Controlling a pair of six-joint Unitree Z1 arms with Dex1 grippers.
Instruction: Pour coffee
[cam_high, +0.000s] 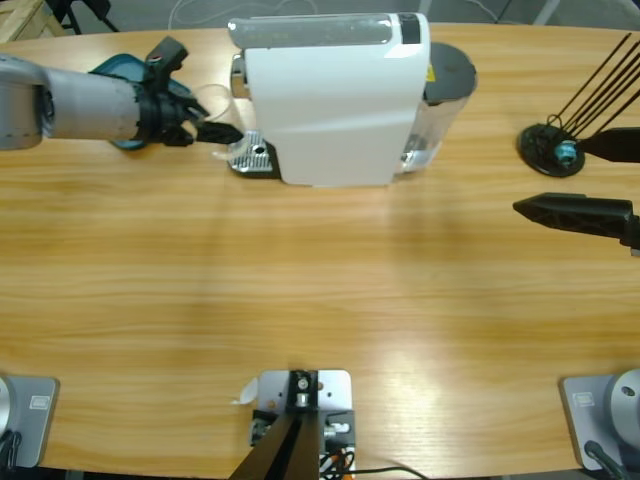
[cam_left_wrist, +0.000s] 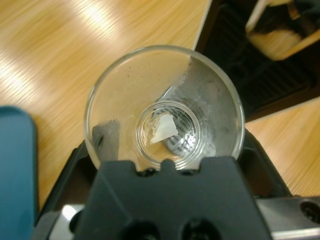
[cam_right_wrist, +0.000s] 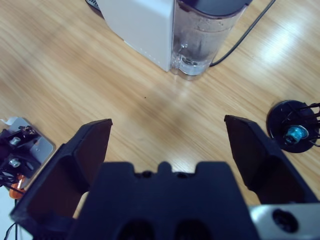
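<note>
Wooden table (cam_high: 300, 300): your left gripper (cam_high: 225, 133) is clamped on the clear glass (cam_left_wrist: 164, 107) beside the white coffee machine (cam_high: 335, 95); can't see coffee inside. Right gripper (cam_right_wrist: 167, 137) gapes wide, holding nothing.

We see bright, even overhead light, soft glare patches on the wooden table (cam_high: 330, 280), faint shadows, and a slightly blurred glass (cam_left_wrist: 165, 107).

The bench (cam_high: 300, 300) is showing warm honey-brown wood with fine grain streaks, the coffee machine (cam_high: 335, 100) is gleaming white with a dark grey lid, the glass (cam_left_wrist: 162, 107) is looking clear, and a teal object (cam_high: 120, 68) is peeking behind the silver-grey arm (cam_high: 70, 105).
</note>
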